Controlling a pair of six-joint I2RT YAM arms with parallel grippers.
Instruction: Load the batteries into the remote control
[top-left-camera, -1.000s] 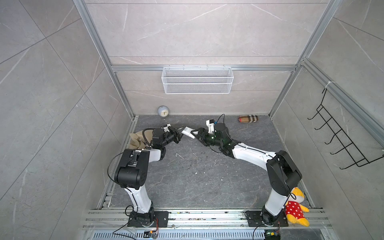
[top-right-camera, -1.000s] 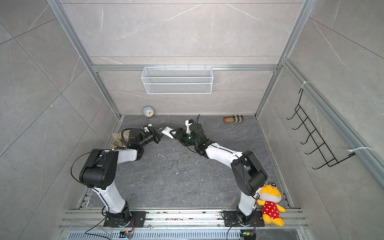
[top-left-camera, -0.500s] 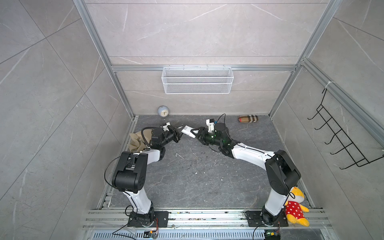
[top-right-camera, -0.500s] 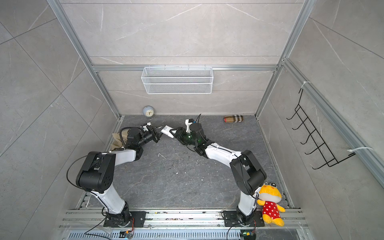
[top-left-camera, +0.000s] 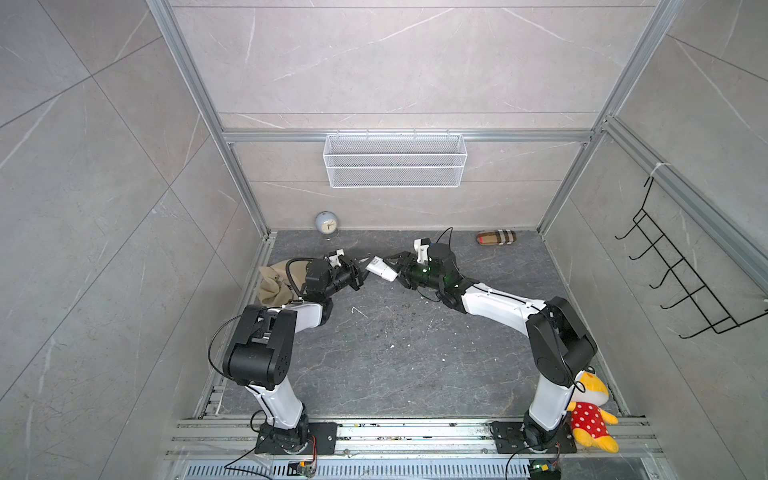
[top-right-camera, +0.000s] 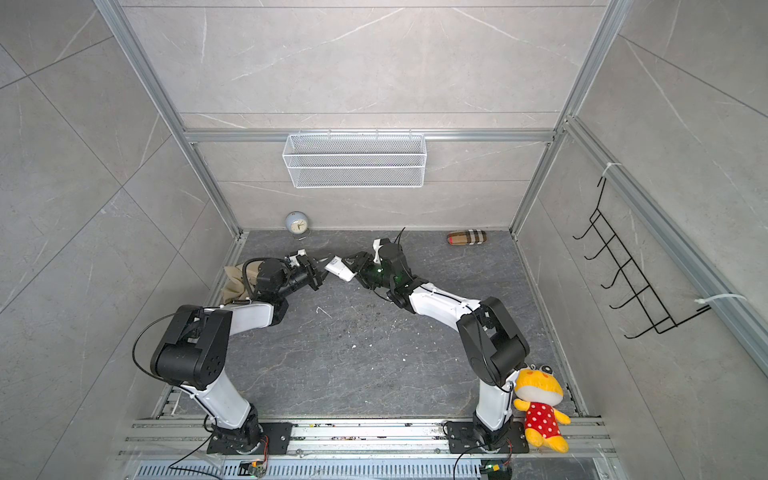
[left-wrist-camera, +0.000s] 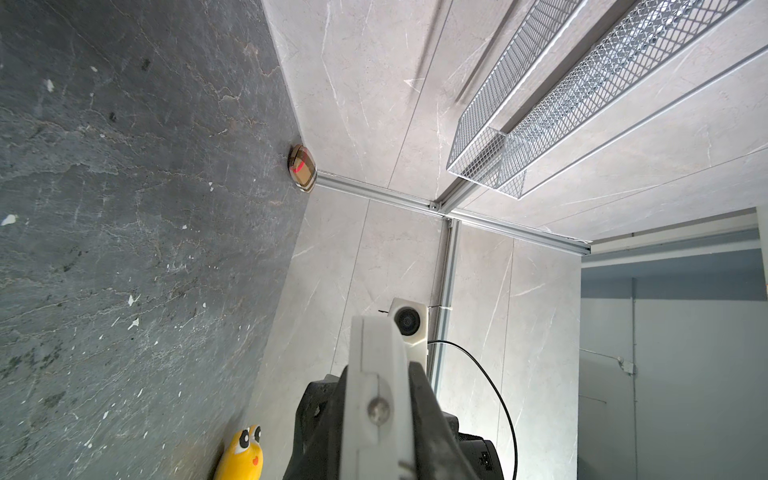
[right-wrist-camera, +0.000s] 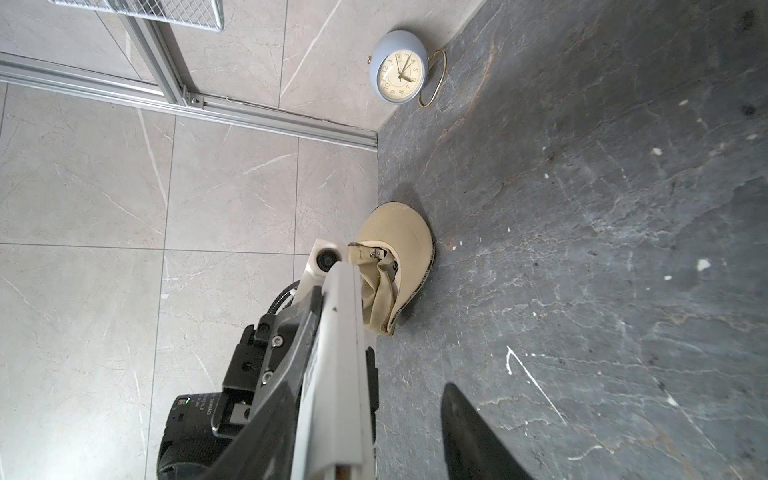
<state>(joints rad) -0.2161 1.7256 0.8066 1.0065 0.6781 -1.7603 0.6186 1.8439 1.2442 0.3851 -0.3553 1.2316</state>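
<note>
While two arms meet near the back of the bench (top-left-camera: 395, 365), one remote control (top-left-camera: 380, 269) hangs in the air between them. The left end effector (top-left-camera: 362, 269) is squeezed tight on one end of it. The right end effector (top-left-camera: 397, 272) is open around the other end, with a gap beside one finger (right-wrist-camera: 469, 432). One clock (top-left-camera: 326, 223) and one plaid case (top-left-camera: 496, 238) sit by the back wall. One tan cap (top-left-camera: 272, 284) lies at the left edge. One yellow toy (top-left-camera: 590, 411) leans in the front right corner. The wide middle holds only small white bits (top-left-camera: 358, 311).
</note>
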